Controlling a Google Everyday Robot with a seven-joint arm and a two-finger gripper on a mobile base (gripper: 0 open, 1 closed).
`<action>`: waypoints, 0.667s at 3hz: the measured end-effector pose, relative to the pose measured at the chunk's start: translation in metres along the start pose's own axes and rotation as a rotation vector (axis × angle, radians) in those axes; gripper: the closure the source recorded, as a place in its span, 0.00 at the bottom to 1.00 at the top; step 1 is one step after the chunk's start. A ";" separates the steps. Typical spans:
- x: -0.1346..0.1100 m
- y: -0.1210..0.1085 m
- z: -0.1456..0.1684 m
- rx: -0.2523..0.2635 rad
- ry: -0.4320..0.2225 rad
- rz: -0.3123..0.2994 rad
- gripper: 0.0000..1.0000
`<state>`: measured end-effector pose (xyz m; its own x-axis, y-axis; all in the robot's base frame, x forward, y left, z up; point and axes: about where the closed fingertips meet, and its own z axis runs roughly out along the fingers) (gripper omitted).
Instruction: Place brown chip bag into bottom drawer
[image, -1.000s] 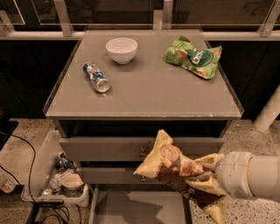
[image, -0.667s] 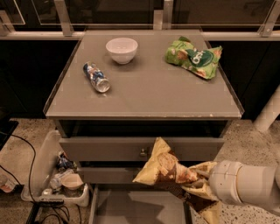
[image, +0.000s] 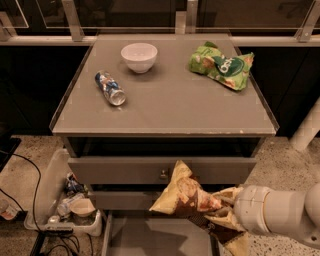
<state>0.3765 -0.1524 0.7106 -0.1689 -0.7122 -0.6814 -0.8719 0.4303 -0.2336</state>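
Observation:
The brown chip bag (image: 192, 200), crinkly with pale yellow-tan ends and a dark middle, hangs in front of the cabinet, over the right part of the pulled-out bottom drawer (image: 155, 235). The drawer shows a flat grey interior at the bottom edge of the camera view. My gripper (image: 220, 217) is at the lower right, at the end of the white arm (image: 280, 212), and it is shut on the bag's right end. The fingers are mostly covered by the bag.
On the grey cabinet top (image: 165, 107) lie a white bowl (image: 139, 56), a drink can on its side (image: 110, 88) and a green chip bag (image: 221, 65). Two shut grey drawers with a small knob (image: 163, 174) are above. A bin of clutter (image: 70, 200) stands on the floor at left.
The arm and the brown chip bag have moved down and slightly left, closer to the open bottom drawer. Nothing on the cabinet top has moved.

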 end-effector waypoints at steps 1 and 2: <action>0.029 0.018 0.044 -0.039 0.050 0.018 1.00; 0.067 0.025 0.091 -0.020 0.075 0.045 1.00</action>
<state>0.3847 -0.1392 0.5957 -0.2412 -0.7320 -0.6372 -0.8714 0.4523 -0.1899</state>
